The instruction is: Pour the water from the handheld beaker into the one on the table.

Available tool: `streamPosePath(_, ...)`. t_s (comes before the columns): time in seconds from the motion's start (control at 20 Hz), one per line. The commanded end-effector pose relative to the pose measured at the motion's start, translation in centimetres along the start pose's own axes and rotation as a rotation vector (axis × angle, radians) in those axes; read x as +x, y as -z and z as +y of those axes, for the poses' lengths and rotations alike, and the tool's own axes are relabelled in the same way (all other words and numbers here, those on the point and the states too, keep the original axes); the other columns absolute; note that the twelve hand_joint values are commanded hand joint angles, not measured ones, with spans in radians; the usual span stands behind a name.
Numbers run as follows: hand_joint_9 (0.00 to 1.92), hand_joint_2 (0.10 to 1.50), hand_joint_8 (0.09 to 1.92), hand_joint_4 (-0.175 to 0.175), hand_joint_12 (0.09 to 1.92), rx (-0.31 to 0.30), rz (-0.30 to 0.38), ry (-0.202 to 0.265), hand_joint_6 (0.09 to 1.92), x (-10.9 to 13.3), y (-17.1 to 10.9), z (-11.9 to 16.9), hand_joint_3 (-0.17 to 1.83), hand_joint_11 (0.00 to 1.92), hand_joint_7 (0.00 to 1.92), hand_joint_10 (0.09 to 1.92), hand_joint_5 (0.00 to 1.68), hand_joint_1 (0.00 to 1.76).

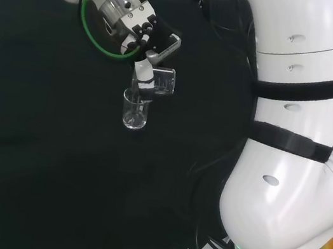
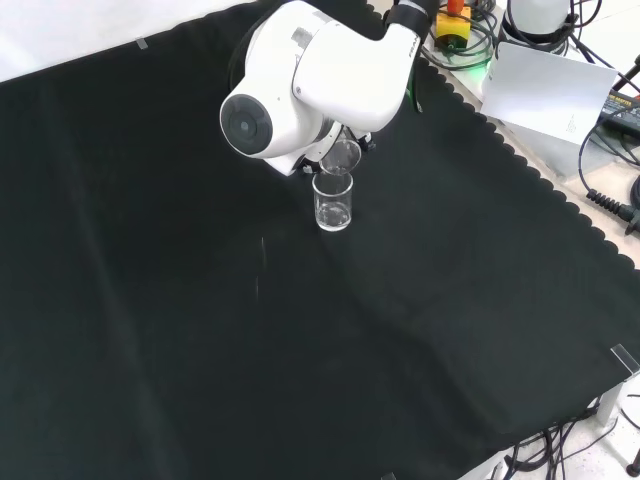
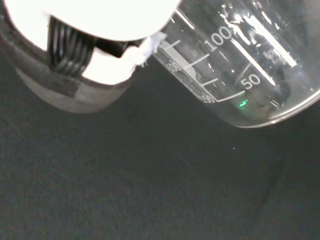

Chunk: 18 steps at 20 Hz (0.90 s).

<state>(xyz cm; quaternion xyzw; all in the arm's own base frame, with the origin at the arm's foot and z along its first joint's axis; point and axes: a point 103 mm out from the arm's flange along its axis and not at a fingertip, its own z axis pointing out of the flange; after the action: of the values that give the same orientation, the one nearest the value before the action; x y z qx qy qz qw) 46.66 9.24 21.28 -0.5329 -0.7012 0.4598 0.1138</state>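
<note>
Two beakers meet: my hand [image 1: 142, 72] grips the tilted beaker [image 1: 161, 80], its lip over the standing beaker [image 1: 135, 109] on the bench [image 1: 34, 140]. Pouring seems underway or nearly finished; I can't tell how much water has transferred.

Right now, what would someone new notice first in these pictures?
The big white arm link near the top of the front view, over black cloth. Just below it, a clear beaker stands upright. Above it, the hand holds a second beaker tipped on its side.
</note>
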Motion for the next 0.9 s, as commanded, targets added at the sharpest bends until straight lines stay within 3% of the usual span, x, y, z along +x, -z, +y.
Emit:
streamPosePath(0.05,1.71,0.67,0.66,-0.175,0.60,-0.028,0.039,0.021,0.67,0.2,0.1,0.1,0.64,1.45,1.30,0.09,1.26,1.31)
streamPosePath(0.45,1.71,0.67,0.66,-0.175,0.61,-0.115,0.131,0.075,0.67,-2.0,-1.0,0.2,0.64,1.46,1.30,0.09,1.26,1.31)
streamPosePath(0.9,1.71,0.67,0.66,-0.175,0.61,-0.366,0.305,0.152,0.67,-5.4,-3.2,0.7,0.64,1.46,1.30,0.09,1.25,1.31)
